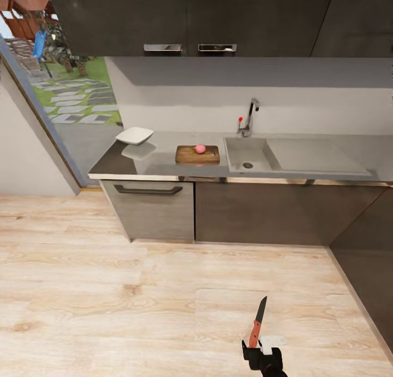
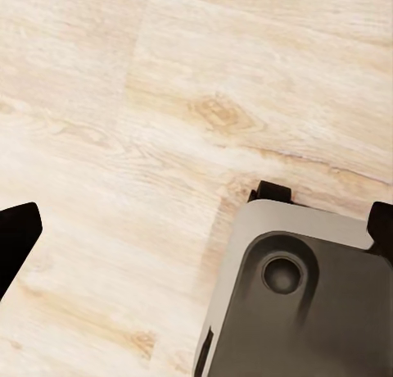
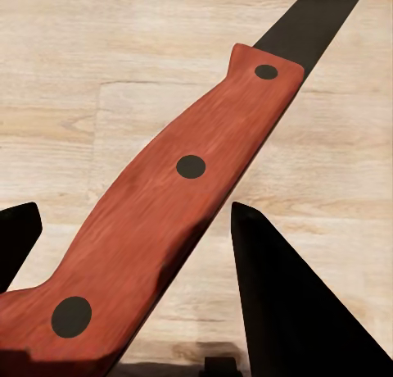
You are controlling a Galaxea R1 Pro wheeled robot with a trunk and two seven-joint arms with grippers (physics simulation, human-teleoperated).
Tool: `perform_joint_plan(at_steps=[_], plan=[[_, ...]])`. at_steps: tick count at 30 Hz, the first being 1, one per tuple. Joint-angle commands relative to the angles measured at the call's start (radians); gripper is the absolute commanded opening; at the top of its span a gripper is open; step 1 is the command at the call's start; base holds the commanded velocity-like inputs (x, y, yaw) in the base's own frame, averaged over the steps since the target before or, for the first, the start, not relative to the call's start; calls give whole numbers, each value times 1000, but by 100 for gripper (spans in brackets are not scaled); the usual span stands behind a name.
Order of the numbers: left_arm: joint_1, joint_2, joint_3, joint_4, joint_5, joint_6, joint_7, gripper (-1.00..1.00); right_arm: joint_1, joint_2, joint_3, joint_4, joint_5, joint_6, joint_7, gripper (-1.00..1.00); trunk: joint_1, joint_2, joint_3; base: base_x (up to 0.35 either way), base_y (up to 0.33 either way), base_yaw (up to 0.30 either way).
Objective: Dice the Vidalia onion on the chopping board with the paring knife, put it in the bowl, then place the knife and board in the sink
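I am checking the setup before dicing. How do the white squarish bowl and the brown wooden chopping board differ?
The white squarish bowl is empty; the brown wooden chopping board carries the small pink onion. The bowl is raised and rounded; the board lies flat. The bowl sits farther from the grey steel sink. Both rest on the glossy grey countertop.

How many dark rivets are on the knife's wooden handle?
3, seen in the right wrist view, along the paring knife handle held in the right claw: one by the blade, one mid-handle, one near the butt.
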Motion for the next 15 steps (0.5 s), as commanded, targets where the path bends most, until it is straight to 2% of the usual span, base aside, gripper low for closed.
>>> perform_joint_plan(at_steps=[1, 15], plan=[[-1, 0, -9, 1, 7, -3, 4, 100, -1, 0, 8, 1, -8, -3, -3, -100, 1, -2, 0, 75, 134, 0], [-1, 0, -10, 2, 7, -2, 2, 100, -1, 0, 9, 1, -8, -3, -4, -100, 1, -2, 22, 140, 239, 0]])
